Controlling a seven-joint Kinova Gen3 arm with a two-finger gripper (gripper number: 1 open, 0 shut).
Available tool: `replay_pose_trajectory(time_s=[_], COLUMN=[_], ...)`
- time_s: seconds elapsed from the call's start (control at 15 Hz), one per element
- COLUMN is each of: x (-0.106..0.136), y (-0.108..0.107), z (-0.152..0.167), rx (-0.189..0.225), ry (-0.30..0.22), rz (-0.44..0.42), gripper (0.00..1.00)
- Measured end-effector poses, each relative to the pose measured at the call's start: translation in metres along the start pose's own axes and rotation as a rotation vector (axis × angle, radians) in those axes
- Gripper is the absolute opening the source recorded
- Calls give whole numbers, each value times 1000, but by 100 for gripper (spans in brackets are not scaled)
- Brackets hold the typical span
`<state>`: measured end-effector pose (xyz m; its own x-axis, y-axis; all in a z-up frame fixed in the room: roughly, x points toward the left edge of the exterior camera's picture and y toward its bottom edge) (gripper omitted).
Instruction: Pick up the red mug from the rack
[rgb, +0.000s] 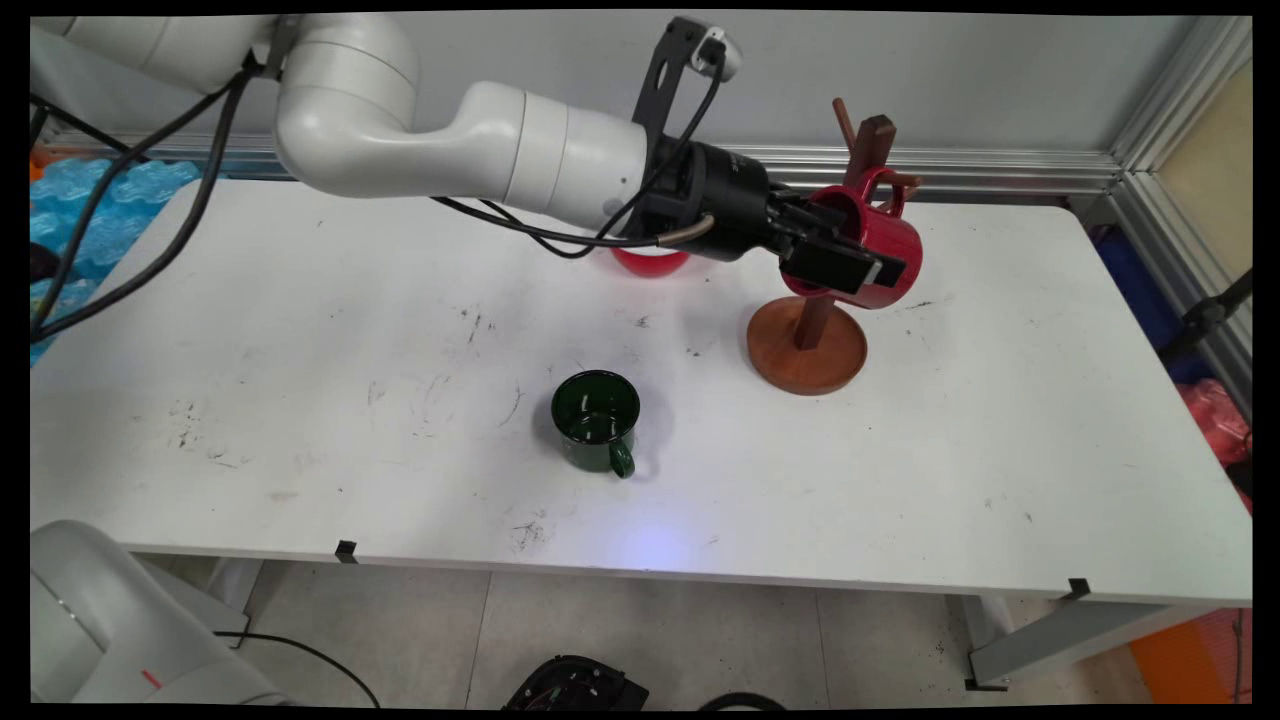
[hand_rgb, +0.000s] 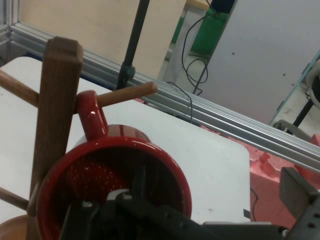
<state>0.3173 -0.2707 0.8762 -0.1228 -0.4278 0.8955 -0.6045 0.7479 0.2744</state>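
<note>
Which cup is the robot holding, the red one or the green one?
Neither: the red mug hangs sideways on the wooden rack. The green mug stands alone on the table.

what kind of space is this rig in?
Looks like a robotics lab or test cell, not a home kitchen. The white table is fenced by aluminium framing, cables trail behind it, and the only props are a red mug at a wooden mug tree, a green mug and another red object.

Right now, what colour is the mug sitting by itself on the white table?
Dark green, handle included: the metal mug shows best in the main view.
</note>
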Motion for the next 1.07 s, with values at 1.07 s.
replay_pose_trajectory(time_s=[1.07], x=[-7], y=[-19], z=[11], rx=[30], ry=[-18], rz=[-6], gripper=[100])
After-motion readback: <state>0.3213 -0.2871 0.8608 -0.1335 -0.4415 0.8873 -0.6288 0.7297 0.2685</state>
